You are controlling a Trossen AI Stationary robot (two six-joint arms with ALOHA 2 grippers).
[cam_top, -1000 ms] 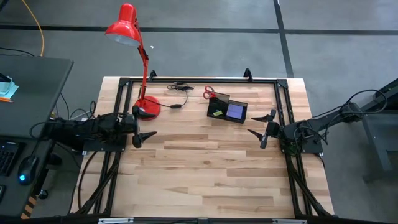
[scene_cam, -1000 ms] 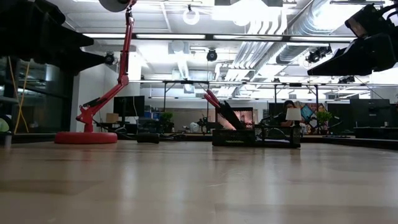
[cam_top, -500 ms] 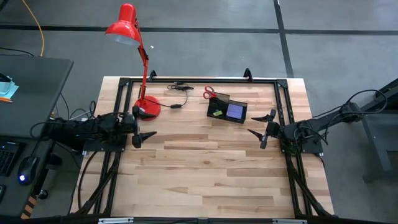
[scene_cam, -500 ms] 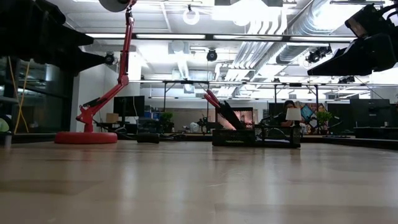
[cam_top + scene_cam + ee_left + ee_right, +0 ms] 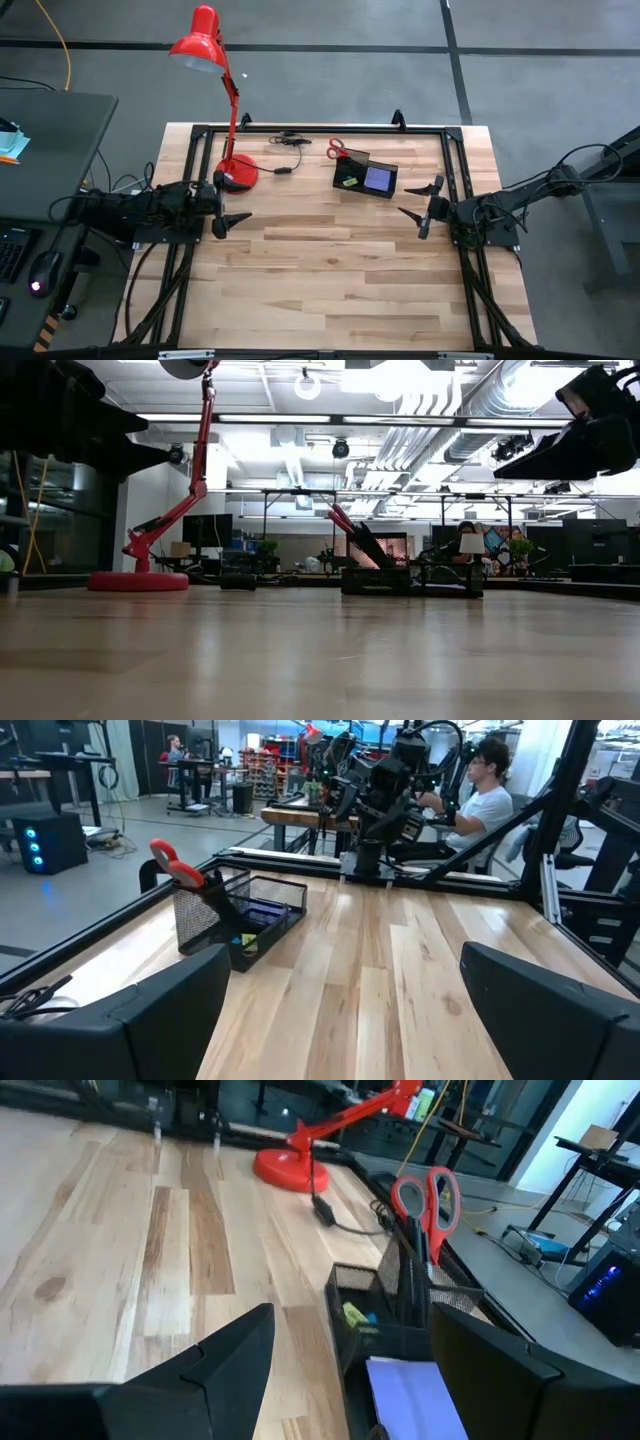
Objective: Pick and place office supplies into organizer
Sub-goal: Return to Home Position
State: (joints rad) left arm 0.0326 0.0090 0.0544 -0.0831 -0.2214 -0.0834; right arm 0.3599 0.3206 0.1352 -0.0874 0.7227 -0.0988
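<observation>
The black mesh organizer (image 5: 365,177) stands on the table near its far edge, right of the middle. Red-handled scissors (image 5: 425,1195) stand in its taller section with the handles up, leaning beside thin black pens (image 5: 405,1255). A purple note pad (image 5: 415,1390) lies flat in a low compartment. A tiny yellow-green piece (image 5: 358,1316) lies in another compartment. My left gripper (image 5: 238,200) hovers open at the table's left side and points toward the right. My right gripper (image 5: 415,200) hovers open at the right side, just near of the organizer. Neither holds anything.
A red desk lamp stands on its round base (image 5: 238,172) at the far left, with a black cable (image 5: 290,150) running along the far edge toward the organizer. Black frame rails (image 5: 320,129) border the table. A person (image 5: 480,800) sits beyond the table's right side.
</observation>
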